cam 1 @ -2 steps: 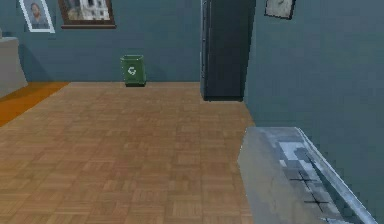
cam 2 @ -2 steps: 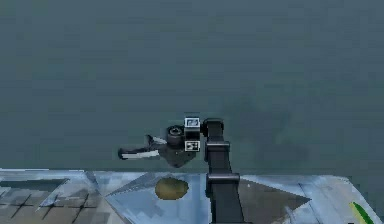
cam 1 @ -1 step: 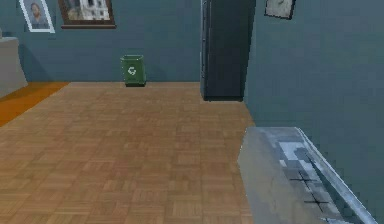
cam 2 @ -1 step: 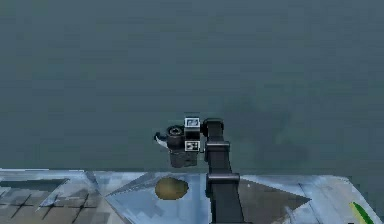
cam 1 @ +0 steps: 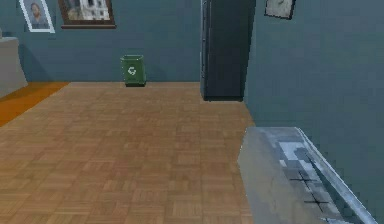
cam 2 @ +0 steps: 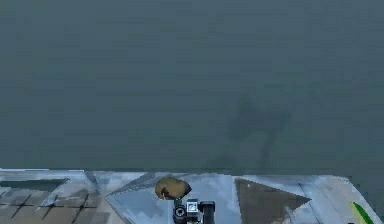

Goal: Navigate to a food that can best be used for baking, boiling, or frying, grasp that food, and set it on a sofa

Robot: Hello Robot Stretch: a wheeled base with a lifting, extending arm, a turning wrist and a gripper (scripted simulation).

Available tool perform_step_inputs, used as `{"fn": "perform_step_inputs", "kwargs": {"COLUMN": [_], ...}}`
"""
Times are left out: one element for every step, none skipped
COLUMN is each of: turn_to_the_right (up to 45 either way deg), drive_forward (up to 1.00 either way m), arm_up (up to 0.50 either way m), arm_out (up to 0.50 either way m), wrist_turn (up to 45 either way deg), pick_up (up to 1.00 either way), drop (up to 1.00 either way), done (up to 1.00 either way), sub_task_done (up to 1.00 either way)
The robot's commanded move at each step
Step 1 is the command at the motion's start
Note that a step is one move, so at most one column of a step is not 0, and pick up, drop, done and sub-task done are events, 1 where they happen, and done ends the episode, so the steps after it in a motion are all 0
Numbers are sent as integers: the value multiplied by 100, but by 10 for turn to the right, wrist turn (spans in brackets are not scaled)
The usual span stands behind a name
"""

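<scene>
Forward view: green plastic bin (cam 1: 133,70) with a white recycling mark, at 10 o'clock on the wood parquet floor (cam 1: 120,150). Pale grey patterned surface (cam 1: 300,180) at 4 o'clock.

Arm side view: brown rounded lump (cam 2: 172,187), potato-like, lies on the grey triangle-patterned top (cam 2: 60,190), at 11 o'clock just beside the dark gripper (cam 2: 181,209), low at 6 o'clock. Finger state and load: cannot tell.

Brown rounded lump (cam 2: 172,187) against grey patterned surface (cam 2: 60,192)

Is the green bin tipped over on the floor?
No, the green bin stands upright on the wooden floor, close to the blue wall.
</scene>
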Motion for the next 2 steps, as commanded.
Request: {"fn": "perform_step_inputs", "kwargs": {"turn_to_the_right": [0,0], "drive_forward": [0,0], "arm_up": [0,10], "arm_out": [0,0], "wrist_turn": [0,0], "pick_up": [100,0], "drop": [0,0], "done": [0,0], "sub_task_done": [0,0]}}
